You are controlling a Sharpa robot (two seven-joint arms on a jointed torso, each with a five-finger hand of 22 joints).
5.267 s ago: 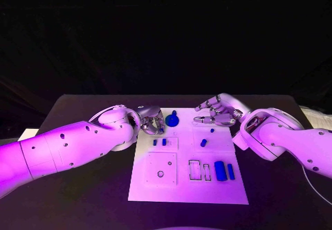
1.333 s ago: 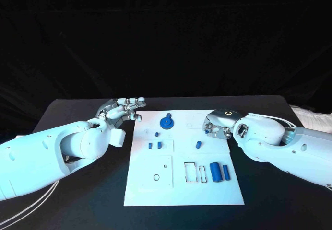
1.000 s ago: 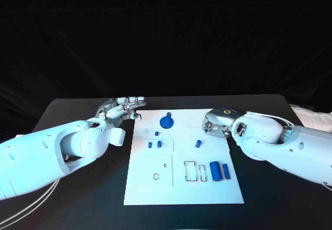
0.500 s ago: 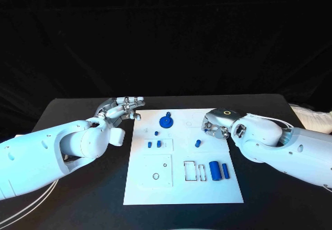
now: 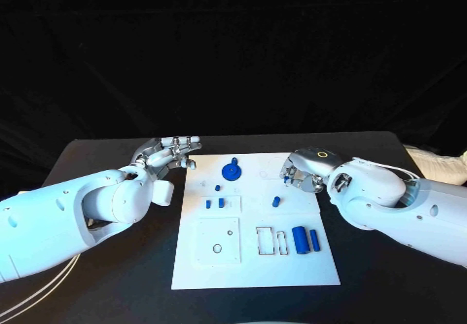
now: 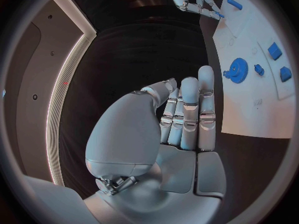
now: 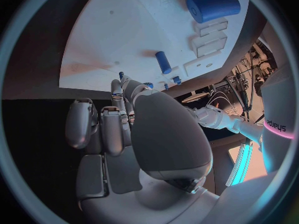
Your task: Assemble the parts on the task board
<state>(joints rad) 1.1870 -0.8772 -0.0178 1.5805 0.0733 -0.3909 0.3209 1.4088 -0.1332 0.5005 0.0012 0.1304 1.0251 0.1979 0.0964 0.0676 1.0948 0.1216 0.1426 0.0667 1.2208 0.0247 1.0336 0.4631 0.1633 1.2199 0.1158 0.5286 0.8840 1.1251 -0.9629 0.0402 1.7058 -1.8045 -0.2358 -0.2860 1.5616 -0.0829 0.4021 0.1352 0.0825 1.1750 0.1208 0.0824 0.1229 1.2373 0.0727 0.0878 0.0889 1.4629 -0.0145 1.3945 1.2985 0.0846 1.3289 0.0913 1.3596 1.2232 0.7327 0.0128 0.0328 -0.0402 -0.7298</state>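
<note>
The white task board [image 5: 258,260] lies mid-table. On its far part sits a blue gear-shaped disc [image 5: 231,171] [image 6: 237,68]. Two small blue blocks [image 5: 215,202] sit below it, and a short blue peg [image 5: 277,200] [image 7: 162,62] lies to their right. Two blue cylinders [image 5: 306,239] lie beside empty rectangular slots [image 5: 271,240]. My left hand [image 5: 175,152] [image 6: 181,119] hovers off the board's far left corner, fingers straight and side by side, holding nothing. My right hand [image 5: 299,175] [image 7: 124,129] is at the board's right edge, fingers curled in, with another small blue peg between its fingertips.
A square plate with a round hole [image 5: 218,237] fills the board's near left. Black table [image 5: 107,283] surrounds the board, with open room in front. Both white forearms flank the board.
Over five seconds my left hand drew back from the blue disc to the board's far left corner. My right hand went from spread to curled. In the last second almost nothing moved but my right hand.
</note>
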